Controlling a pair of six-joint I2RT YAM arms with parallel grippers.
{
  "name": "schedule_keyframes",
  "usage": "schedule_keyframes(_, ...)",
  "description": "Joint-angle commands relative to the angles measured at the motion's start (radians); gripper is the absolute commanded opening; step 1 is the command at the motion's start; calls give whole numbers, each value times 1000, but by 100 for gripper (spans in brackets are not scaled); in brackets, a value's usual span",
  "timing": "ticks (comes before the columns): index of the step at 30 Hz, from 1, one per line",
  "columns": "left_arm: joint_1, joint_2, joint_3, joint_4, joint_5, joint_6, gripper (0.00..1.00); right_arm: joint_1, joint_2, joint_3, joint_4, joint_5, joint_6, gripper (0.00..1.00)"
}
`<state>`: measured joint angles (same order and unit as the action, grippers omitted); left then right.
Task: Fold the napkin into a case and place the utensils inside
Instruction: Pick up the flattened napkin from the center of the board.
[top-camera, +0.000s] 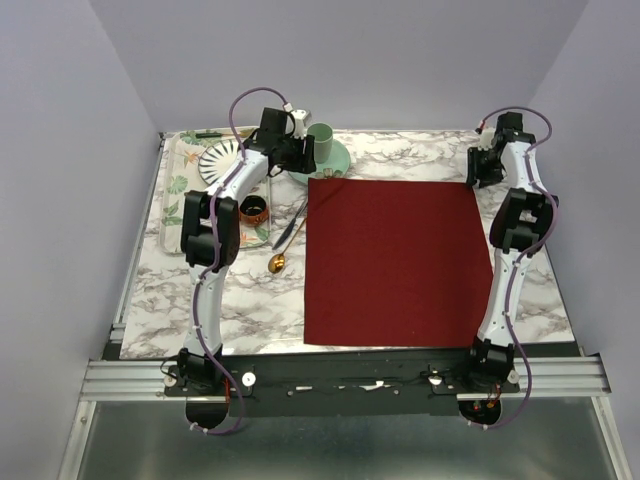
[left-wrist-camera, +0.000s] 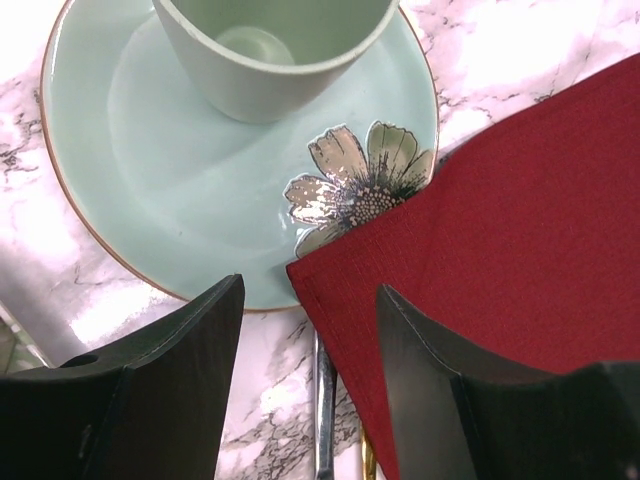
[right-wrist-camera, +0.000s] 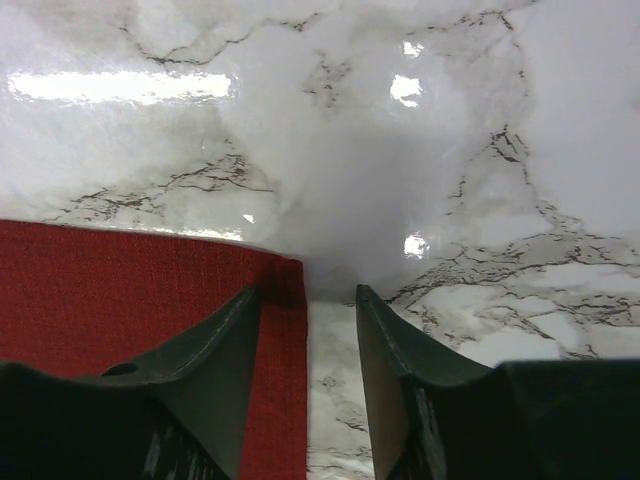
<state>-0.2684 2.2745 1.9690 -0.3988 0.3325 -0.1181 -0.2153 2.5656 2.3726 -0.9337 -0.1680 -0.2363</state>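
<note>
Top external view: a dark red napkin (top-camera: 395, 260) lies spread flat on the marble counter, slightly toward 3 o'clock of centre. It is roughly square, so it has no real long axis. Its far edge runs from 9 to 3 o'clock, and one arm is at each end of that edge.

Left wrist view: the left end effector (left-wrist-camera: 310, 287) has its fingers spread wide. They straddle the cloth's 11 o'clock corner without pinching it. That corner appears to lap onto the rim of a pale green saucer (left-wrist-camera: 150, 160), which carries a matching cup (left-wrist-camera: 260, 50).

Right wrist view: the right end effector (right-wrist-camera: 308, 290) is also spread, with a clear gap between its fingers. The napkin's 1 o'clock corner sits against the inner face of its left finger and is not yet clamped.

At 9 o'clock of the napkin, just beside its left edge, lie the silver knife (top-camera: 290, 225) and the gold spoon (top-camera: 277, 263). Their handles point roughly toward 1 o'clock. The left arm is much the nearer to them.

The first fold probably depends on each end effector closing on the corner directly beneath it. Both corners would then be drawn toward 6 o'clock. The saucer under the left corner could get in the way of that pinch.
</note>
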Motion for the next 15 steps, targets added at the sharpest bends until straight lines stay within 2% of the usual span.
schedule_keyframes(1,11,34,57,-6,33,-23,65,17,47,45,-42,31,-63,44)
schedule_keyframes(3,12,34,59,-6,33,-23,65,21,56,60,-51,35,-69,32)
schedule_keyframes(4,12,33,59,-6,31,-22,65,21,59,62,-51,35,-75,20)
schedule_keyframes(6,18,33,57,-8,31,-22,65,24,61,62,-47,38,-81,11)
schedule_keyframes(7,20,34,59,-11,33,-20,65,24,61,66,-50,38,-86,1)
schedule_keyframes(15,28,40,56,-17,92,20,63,27,-13,-55,34,27,-106,1)
